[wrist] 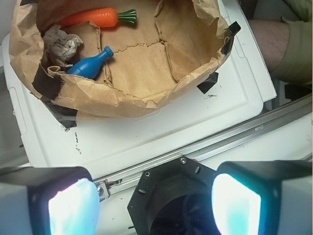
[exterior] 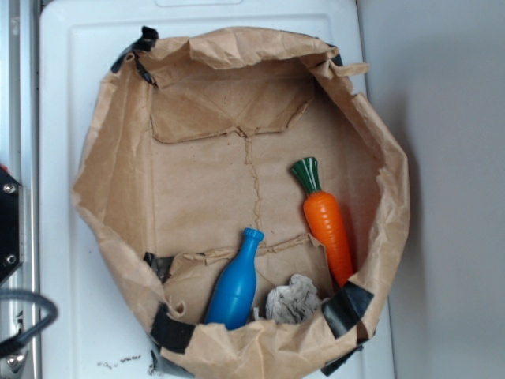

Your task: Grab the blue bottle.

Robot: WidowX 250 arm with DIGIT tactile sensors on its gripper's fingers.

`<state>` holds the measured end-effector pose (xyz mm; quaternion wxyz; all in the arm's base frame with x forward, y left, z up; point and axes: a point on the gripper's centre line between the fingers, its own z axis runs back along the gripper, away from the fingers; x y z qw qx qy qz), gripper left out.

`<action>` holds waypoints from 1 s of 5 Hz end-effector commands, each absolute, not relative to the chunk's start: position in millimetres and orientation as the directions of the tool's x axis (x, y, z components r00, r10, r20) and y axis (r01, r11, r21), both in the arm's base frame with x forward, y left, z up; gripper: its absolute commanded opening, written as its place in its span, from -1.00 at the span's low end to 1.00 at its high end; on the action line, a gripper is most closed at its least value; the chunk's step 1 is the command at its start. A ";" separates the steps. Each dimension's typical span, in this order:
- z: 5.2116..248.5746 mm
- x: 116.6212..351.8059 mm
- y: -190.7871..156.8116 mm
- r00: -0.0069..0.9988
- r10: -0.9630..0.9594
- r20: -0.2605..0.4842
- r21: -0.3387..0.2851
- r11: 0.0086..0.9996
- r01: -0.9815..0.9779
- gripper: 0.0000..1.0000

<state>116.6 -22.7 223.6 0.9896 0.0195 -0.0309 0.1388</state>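
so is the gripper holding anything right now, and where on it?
Nothing. The gripper is open, outside the paper bag with only the robot's base between its fingers. The blue bottle lies untouched inside, beside the paper wad.

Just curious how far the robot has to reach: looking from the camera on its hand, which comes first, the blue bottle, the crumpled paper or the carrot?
From the hand, open at the bottom of the wrist view:
1. Blue bottle, nearest, by the bag's near wall.
2. Crumpled paper, just behind it, to the left.
3. Carrot, farthest, along the far side.
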 end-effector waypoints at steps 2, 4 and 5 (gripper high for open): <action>227.4 118.7 -23.6 0.960 0.270 0.080 0.025 0.962 -0.272 1.00; 198.8 212.2 -11.0 0.927 0.370 0.067 0.011 0.928 -0.371 1.00; 184.4 258.7 5.4 0.850 0.522 0.068 -0.018 0.853 -0.522 1.00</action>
